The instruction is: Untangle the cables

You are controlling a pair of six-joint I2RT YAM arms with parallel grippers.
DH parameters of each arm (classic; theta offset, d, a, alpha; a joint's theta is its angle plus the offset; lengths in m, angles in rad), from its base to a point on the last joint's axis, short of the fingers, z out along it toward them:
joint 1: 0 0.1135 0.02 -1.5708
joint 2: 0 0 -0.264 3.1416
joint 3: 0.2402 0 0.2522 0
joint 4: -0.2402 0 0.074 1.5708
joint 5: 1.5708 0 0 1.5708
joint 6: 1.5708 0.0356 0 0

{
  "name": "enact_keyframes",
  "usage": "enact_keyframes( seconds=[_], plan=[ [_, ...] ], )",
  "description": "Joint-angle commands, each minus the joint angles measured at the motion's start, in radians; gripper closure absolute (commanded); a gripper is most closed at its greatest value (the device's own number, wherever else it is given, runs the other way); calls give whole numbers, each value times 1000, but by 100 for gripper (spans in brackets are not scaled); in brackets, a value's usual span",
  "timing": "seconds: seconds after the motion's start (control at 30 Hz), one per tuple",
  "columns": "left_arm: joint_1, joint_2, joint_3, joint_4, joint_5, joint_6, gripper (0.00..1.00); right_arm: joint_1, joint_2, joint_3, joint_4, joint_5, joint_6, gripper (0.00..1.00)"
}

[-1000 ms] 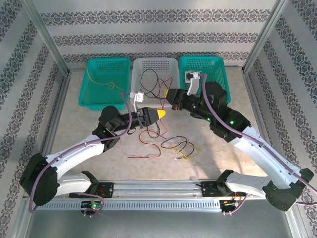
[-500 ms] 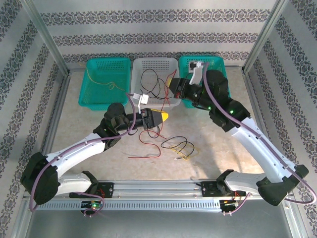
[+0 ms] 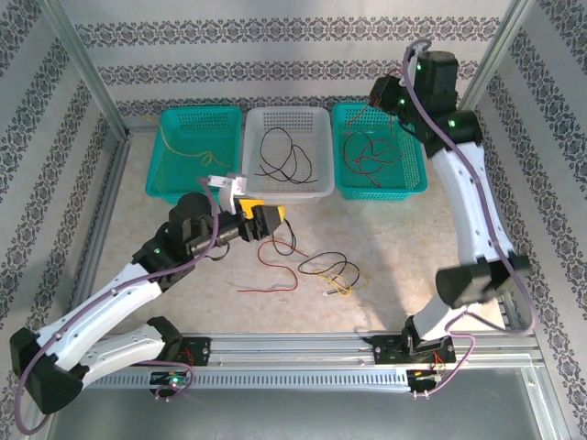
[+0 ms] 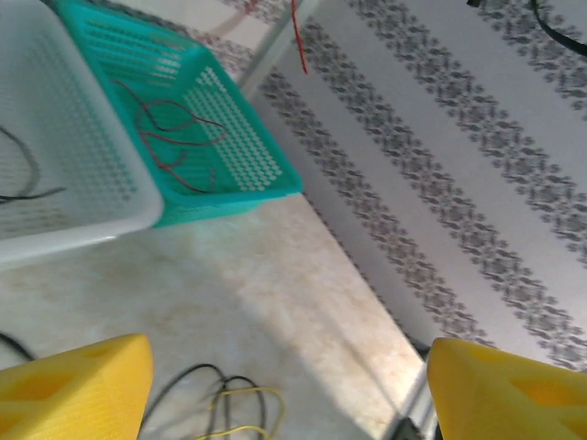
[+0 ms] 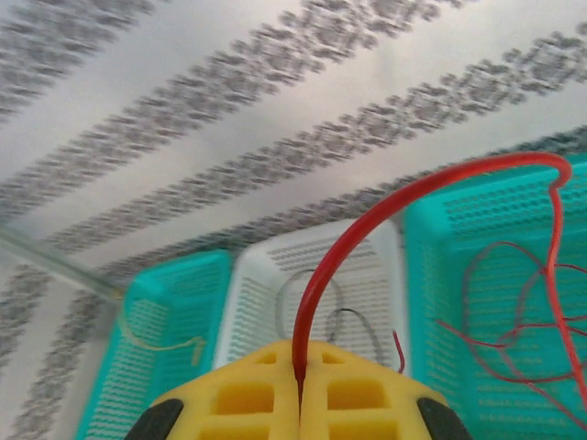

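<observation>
**Red cable pinched high over the right basket**

I have the right gripper [image 5: 299, 367] raised high above the far right corner of the table [image 3: 394, 238]. Its yellow fingers are pressed together on the red cable [image 5: 304, 321]. On that wrist camera I see the cable rise out of the seam between the fingers. It arcs over and drops into the right teal basket [image 3: 381, 191], where the rest of it lies in loose loops on the mesh floor.

Three baskets sit side by side along the table's far edge. The white basket [image 3: 284, 191] in the middle holds a black cable [image 3: 280, 156]. The left teal basket [image 3: 174, 188] holds a yellow cable [image 3: 188, 151].

My left gripper [image 3: 268, 222] hangs over the table, just on the near side of the white basket's front wall. Its wrist camera shows the two yellow fingers spread wide, one at each lower corner of the view, with black and yellow cables on the table showing between them.

A small tangle [image 3: 332, 272] of black and yellow strands lies on the table between its middle and the near edge. It is a little to the right of the left gripper and apart from it. A loose red strand [image 3: 271, 287] lies just to the left of that tangle. From above I cannot tell whether the two touch.
</observation>
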Motion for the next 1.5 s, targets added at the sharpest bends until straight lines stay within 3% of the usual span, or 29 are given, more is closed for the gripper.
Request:
enact_keyframes(
  seconds=[0.0, 0.2, 0.3, 0.47, 0.53, 0.77, 0.9, 1.03, 1.27, 1.47],
  plan=[
    [-6, -45, 21, -204, -140, 72, 20, -31, 139, 166, -138, 35, -68, 100],
    [-1, -99, -6, -261, -215, 62, 16, -46, 364, 370, -280, 61, -94, 100],
    [-1, -97, -9, -265, -216, 53, 12, -49, 404, 372, -307, 88, -100, 73],
    [0, -92, -4, -273, -216, 62, 6, -51, 357, 263, -287, 100, -104, 59],
    [1, -92, -2, -272, -216, 67, 3, -47, 310, 196, -265, 104, -104, 42],
    [3, -94, 7, -271, -254, 66, 1, 48, 4, -209, -152, 143, -118, 43],
    [9, -76, 7, -265, -254, 51, 1, 182, -244, -576, -49, 191, -85, 41],
    [12, -30, 13, -244, -213, 32, 0, 334, -395, -862, -24, 260, -28, 39],
    [25, 48, 9, -172, -167, -34, 1, 531, -419, -1139, 13, 236, 91, 42],
    [83, 76, -26, -180, -127, -142, 6, 703, -247, -1058, 20, 245, 32, 42]
  ],
)
